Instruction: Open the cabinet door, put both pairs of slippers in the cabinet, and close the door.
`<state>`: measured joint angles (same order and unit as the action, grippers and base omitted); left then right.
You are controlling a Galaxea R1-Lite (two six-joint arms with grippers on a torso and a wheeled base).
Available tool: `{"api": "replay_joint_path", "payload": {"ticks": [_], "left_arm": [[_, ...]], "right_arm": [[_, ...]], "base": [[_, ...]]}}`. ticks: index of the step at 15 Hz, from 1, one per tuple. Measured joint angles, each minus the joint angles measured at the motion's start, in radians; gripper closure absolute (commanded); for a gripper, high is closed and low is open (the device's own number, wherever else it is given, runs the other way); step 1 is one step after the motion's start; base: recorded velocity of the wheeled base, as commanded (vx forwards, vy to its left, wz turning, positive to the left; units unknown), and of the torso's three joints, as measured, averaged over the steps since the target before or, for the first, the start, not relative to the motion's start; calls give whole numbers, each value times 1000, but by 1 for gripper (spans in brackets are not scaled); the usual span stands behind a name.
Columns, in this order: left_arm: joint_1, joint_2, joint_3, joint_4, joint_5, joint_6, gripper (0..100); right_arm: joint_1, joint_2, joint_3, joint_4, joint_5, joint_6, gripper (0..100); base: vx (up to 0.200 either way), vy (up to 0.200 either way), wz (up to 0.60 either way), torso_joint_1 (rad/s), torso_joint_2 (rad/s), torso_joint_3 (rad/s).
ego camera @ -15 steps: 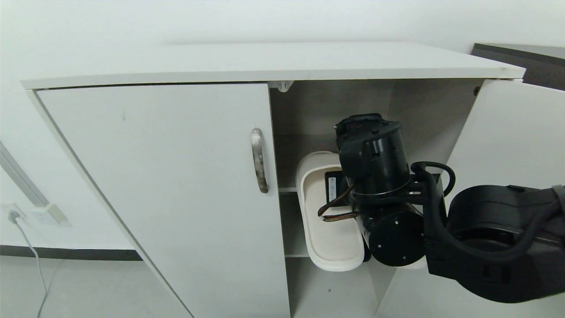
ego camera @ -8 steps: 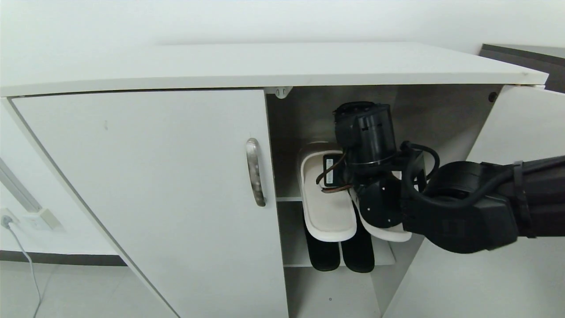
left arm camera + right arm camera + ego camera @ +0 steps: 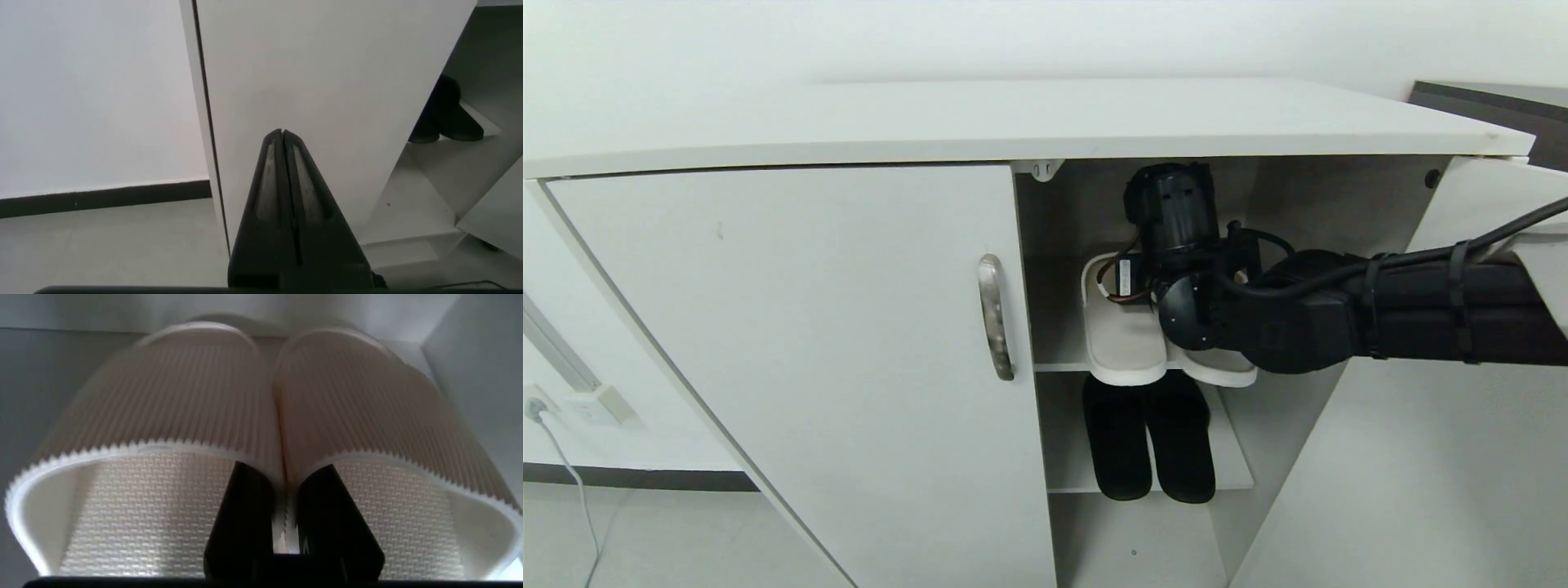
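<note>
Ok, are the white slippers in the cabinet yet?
Mostly in: white slippers are over the upper shelf, heels past its front edge, right gripper shut on them; resting or lifted, cannot tell.

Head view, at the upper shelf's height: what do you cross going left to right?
wall socket → closed left door → door handle → white slippers → open right door. The black slippers are left out because they sit straight below the white pair.

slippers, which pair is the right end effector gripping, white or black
The white pair, at the upper shelf, its straps pinched in the right end effector. The black pair lies free on the shelf below.
</note>
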<state>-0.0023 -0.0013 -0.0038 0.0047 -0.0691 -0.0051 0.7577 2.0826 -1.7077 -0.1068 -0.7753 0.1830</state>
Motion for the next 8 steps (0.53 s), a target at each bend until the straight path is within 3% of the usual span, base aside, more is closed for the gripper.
{"api": "replay_joint_path", "payload": {"ticks": [8], "left_arm": [[0,0,0,0,0,-3,100]], "right_arm": [[-27,72,-59,4,0,0,100]], "base": [[0,0,0,0,0,0]]}}
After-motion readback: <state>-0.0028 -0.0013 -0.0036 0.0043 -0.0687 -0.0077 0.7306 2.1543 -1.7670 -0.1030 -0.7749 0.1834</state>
